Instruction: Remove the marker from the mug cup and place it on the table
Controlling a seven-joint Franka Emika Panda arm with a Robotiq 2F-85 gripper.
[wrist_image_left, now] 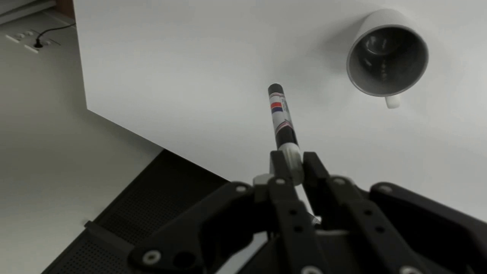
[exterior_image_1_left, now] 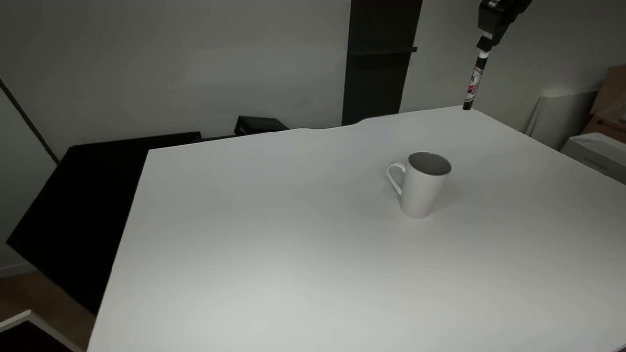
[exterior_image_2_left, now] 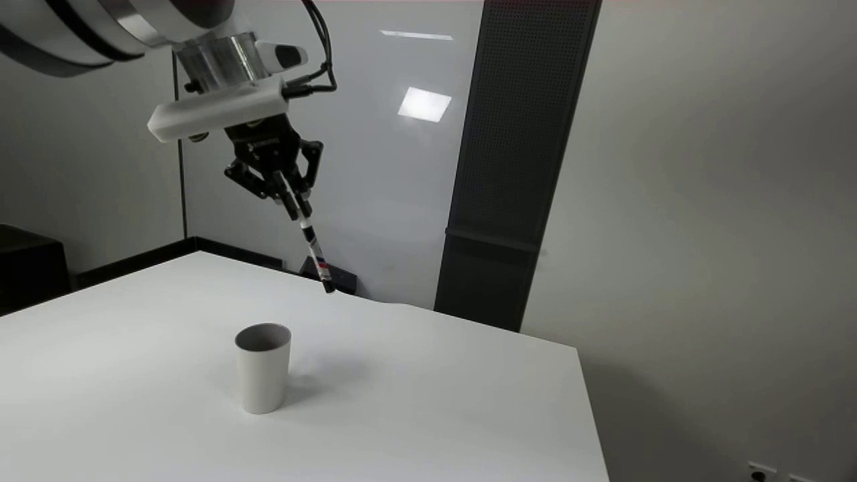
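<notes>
My gripper (exterior_image_1_left: pixel 484 44) is shut on the marker (exterior_image_1_left: pixel 474 83), holding its white cap end high above the table (exterior_image_1_left: pixel 274 234). The gripper (exterior_image_2_left: pixel 298 206) and marker (exterior_image_2_left: pixel 319 260) also show in an exterior view, with the marker tilted and its dark end pointing down. In the wrist view the marker (wrist_image_left: pixel 280 114) extends out from between the fingertips (wrist_image_left: pixel 292 160). The white mug cup (exterior_image_1_left: pixel 423 191) stands upright on the table, apart from the marker. Its inside (wrist_image_left: pixel 387 61) looks grey and holds nothing visible. Its handle is hidden in an exterior view that shows the mug (exterior_image_2_left: pixel 262 375).
Black furniture (exterior_image_1_left: pixel 73 215) stands beside the table, and a dark panel (exterior_image_2_left: pixel 515 167) rises behind its edge. A small black box (exterior_image_1_left: pixel 259 125) is just past the table edge. White and brown boxes (exterior_image_1_left: pixel 601 151) stand beyond another edge.
</notes>
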